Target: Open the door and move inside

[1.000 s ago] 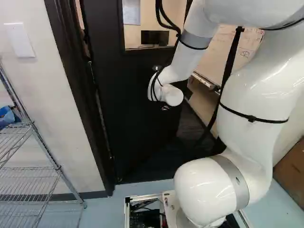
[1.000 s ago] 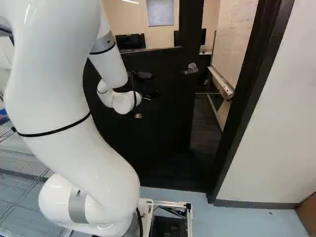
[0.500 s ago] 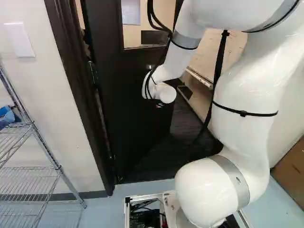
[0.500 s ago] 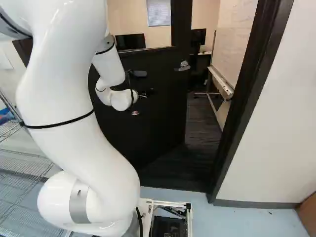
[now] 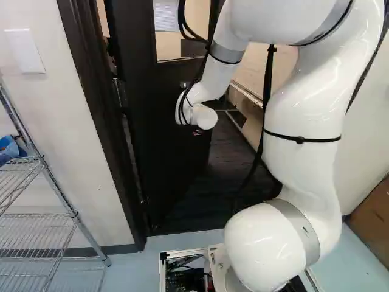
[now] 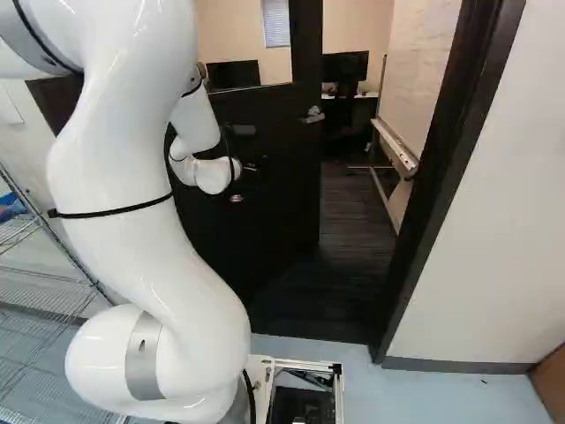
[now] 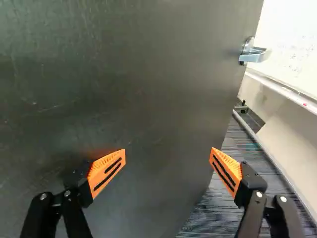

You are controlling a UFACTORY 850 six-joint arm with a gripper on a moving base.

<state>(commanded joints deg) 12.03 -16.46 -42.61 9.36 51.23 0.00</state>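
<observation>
Right base view: I found the hand (image 6: 244, 183) raised at the black door (image 6: 265, 221), mostly hidden by the wrist. The door stood partly open, its lever handle (image 6: 313, 115) above and to the right of the hand. Further right of the hand I noted the open gap, with dark flooring (image 6: 357, 238) beyond, then the door frame (image 6: 448, 159).

Left base view: the door's hinge (image 5: 120, 92) lay left of the hand; a wire shelf (image 5: 37, 214) stood well apart, further left.

Wrist view: I recorded the hand as open, its two orange pads (image 7: 108, 170) wide apart and nothing gripped. The door panel filled most of the space ahead; the handle sat ahead, past the finger nearer the door's free edge. Contact with the panel I could not tell.
</observation>
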